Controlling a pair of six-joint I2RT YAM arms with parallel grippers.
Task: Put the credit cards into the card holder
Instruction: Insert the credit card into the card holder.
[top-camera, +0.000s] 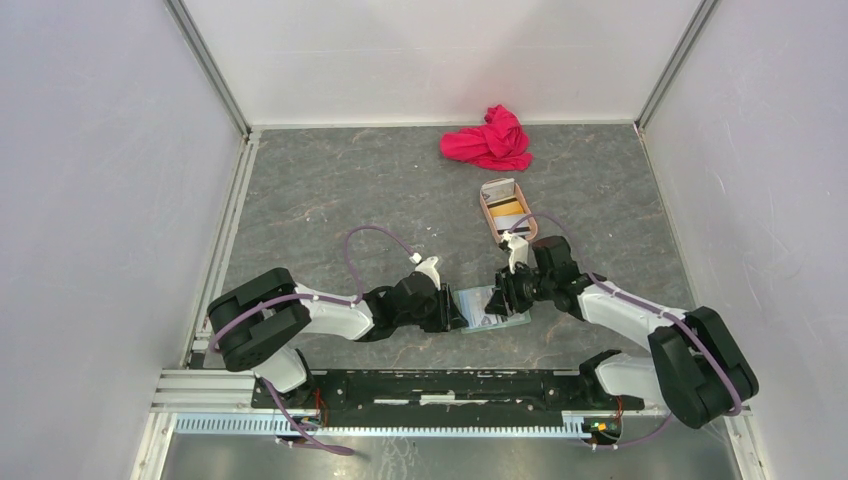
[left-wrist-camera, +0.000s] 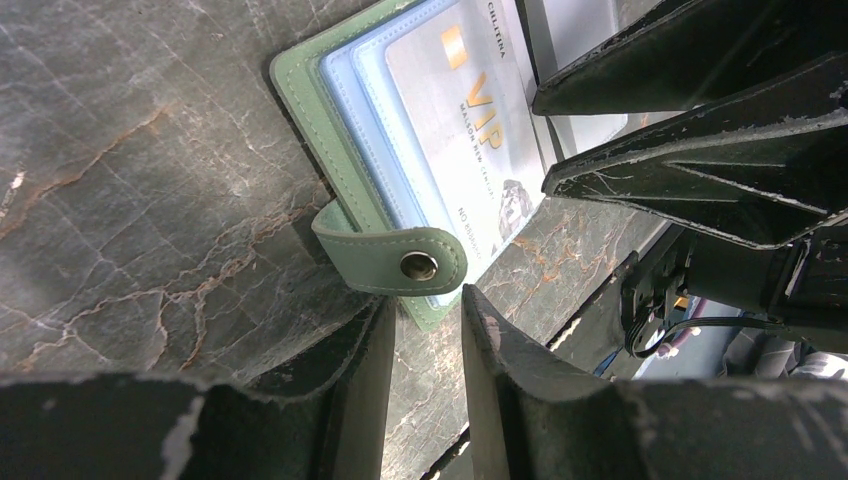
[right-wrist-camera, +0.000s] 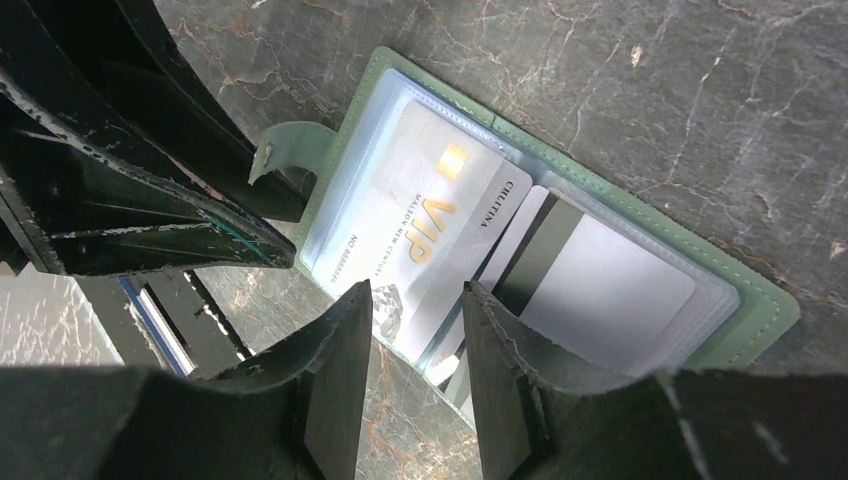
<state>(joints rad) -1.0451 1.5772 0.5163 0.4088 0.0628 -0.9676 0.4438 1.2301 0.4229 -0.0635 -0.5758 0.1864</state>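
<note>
1. Top view: the card holder (top-camera: 487, 305) lies open on the grey marbled tabletop (top-camera: 350, 190), near the near edge and about in the middle between left and right. The left gripper (top-camera: 452, 308) is at its left edge and the right gripper (top-camera: 508, 297) is over its right part, so the two arms meet above it. Farther away and a little to the right stands a pinkish-tan tray (top-camera: 487, 215) with an orange-yellow card (top-camera: 508, 207) inside. A red cloth (top-camera: 490, 140) lies crumpled near the far wall.

2. Left wrist view: the holder is sage-green outside, with pale blue clear sleeves (left-wrist-camera: 350, 105) stacked inside. A white VIP card (left-wrist-camera: 470, 110) with gold letters and a small gold chip sits in the top sleeve. The green closing strap (left-wrist-camera: 385, 262) folds over the sleeves and carries a metal snap button (left-wrist-camera: 419, 266). The left jaws stand a little apart, with a narrow gap. The edge of the holder lies just at the gap, under the strap. I cannot tell if the fingers (left-wrist-camera: 370, 370) touch it.

3. Right wrist view: the holder lies flat and spread, with a green border around the sleeves. Beside the VIP card is a grey-white card with a black stripe (right-wrist-camera: 600, 290). The right jaws are also slightly parted, and the near end of the VIP card shows in the gap between them. Whether they touch it is not clear.
</note>
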